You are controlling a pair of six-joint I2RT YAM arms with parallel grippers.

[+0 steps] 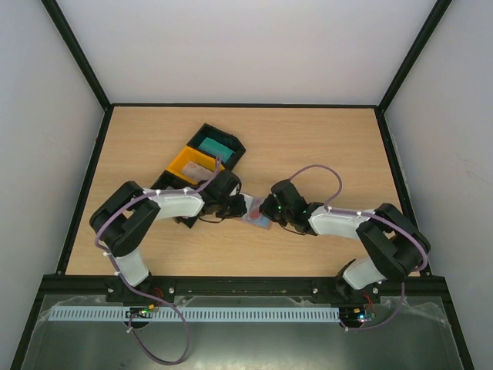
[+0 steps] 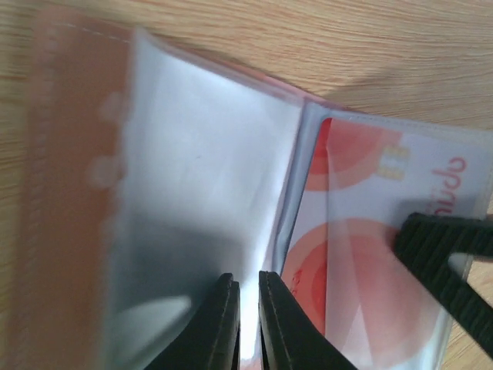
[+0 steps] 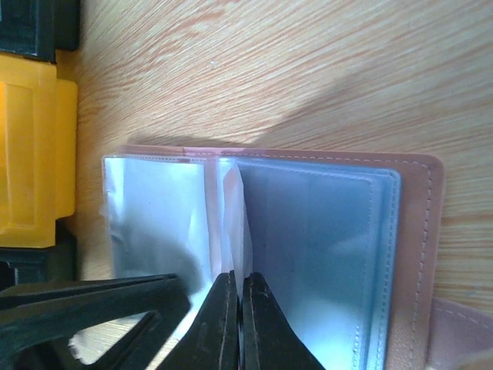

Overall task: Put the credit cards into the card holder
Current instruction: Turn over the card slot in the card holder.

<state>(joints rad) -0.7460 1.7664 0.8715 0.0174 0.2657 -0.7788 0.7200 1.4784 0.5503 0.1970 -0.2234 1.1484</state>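
Observation:
The brown card holder [image 1: 255, 216] lies open on the table between both grippers, its clear sleeves fanned out. In the left wrist view its cover [image 2: 69, 193] is at the left, and a red-and-white credit card [image 2: 362, 231] sits inside a sleeve at the right. My left gripper [image 2: 246, 279] is slightly open at the edge of a clear sleeve. My right gripper [image 3: 235, 276] is shut on an upright sleeve leaf beside the brown cover [image 3: 431, 231]. One of its fingers [image 2: 447, 254] rests against the card's sleeve. A teal card [image 1: 213, 145] lies in a black tray.
A black tray [image 1: 231, 154] and a yellow tray [image 1: 191, 163] stand in a row at the back left, just behind the left gripper [image 1: 240, 206]. The yellow tray [image 3: 31, 154] is close to the holder's left. The right gripper [image 1: 266, 210] faces the left one.

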